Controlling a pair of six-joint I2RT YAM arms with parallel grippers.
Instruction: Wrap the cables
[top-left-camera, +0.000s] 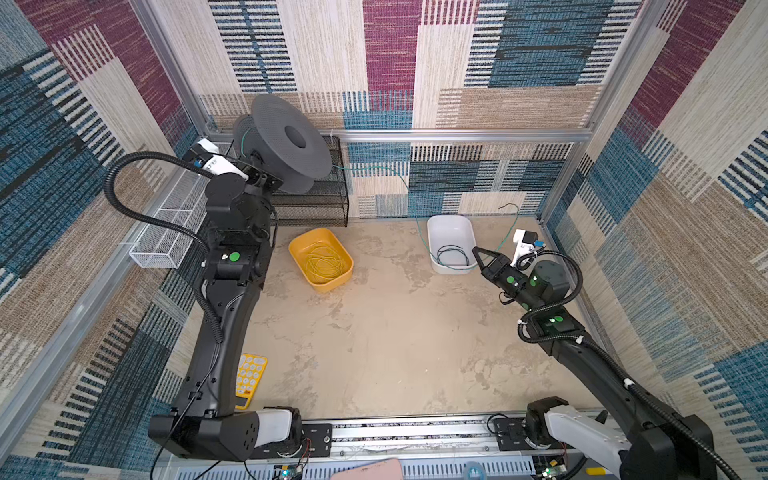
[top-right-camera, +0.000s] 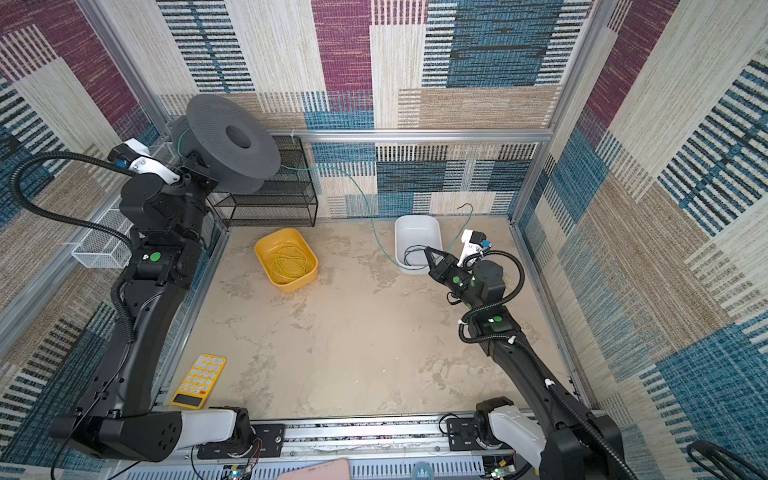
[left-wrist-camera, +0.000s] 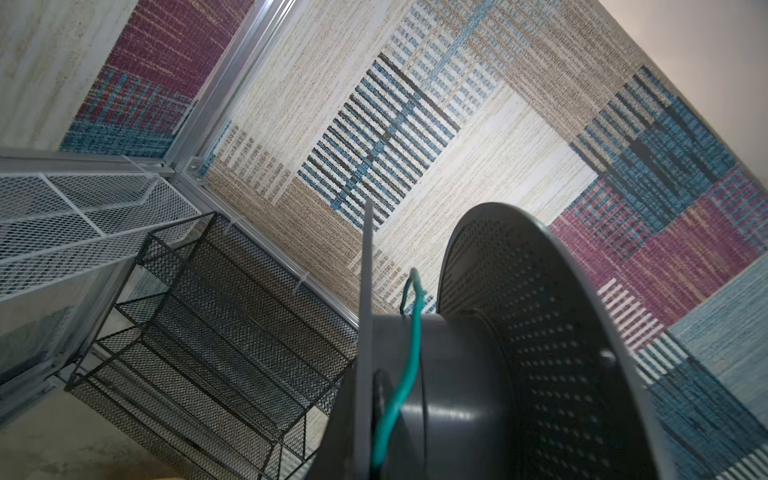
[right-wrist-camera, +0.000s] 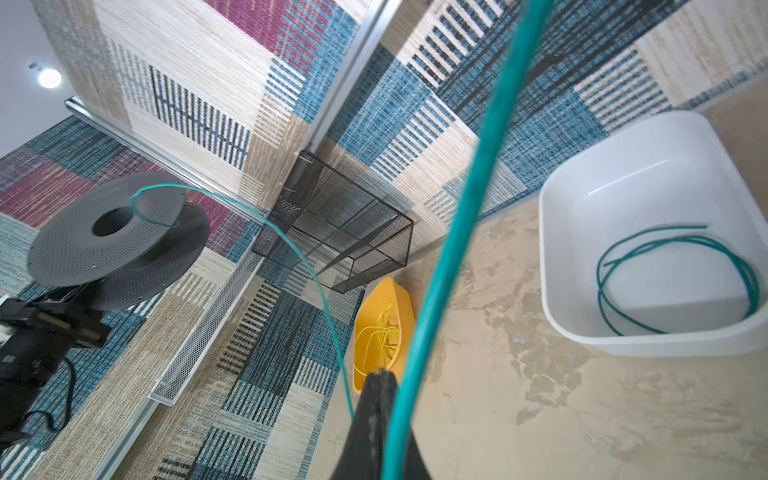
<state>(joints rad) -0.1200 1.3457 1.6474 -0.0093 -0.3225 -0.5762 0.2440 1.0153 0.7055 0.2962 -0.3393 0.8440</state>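
Note:
My left gripper (top-left-camera: 261, 176) is raised at the back left and is shut on a dark grey perforated spool (top-left-camera: 291, 145). The teal cable (left-wrist-camera: 409, 374) lies across the spool's hub. From the spool the cable (top-left-camera: 376, 168) runs right along the back wall. It sags through the air and passes the front of a white tub (top-left-camera: 436, 226). It then reaches my right gripper (top-left-camera: 478, 250), which is shut on it beside the tub. Past the closed fingertips (right-wrist-camera: 380, 374) the cable (right-wrist-camera: 469, 199) rises to a free end. A loose teal loop (right-wrist-camera: 673, 282) lies inside the tub.
A yellow tub (top-left-camera: 301, 245) holding yellow wire sits left of centre. A black mesh rack (top-left-camera: 320, 199) stands under the spool at the back wall. A white mesh basket (top-left-camera: 174, 224) hangs on the left rail. A yellow calculator (top-right-camera: 199, 380) lies at the front left.

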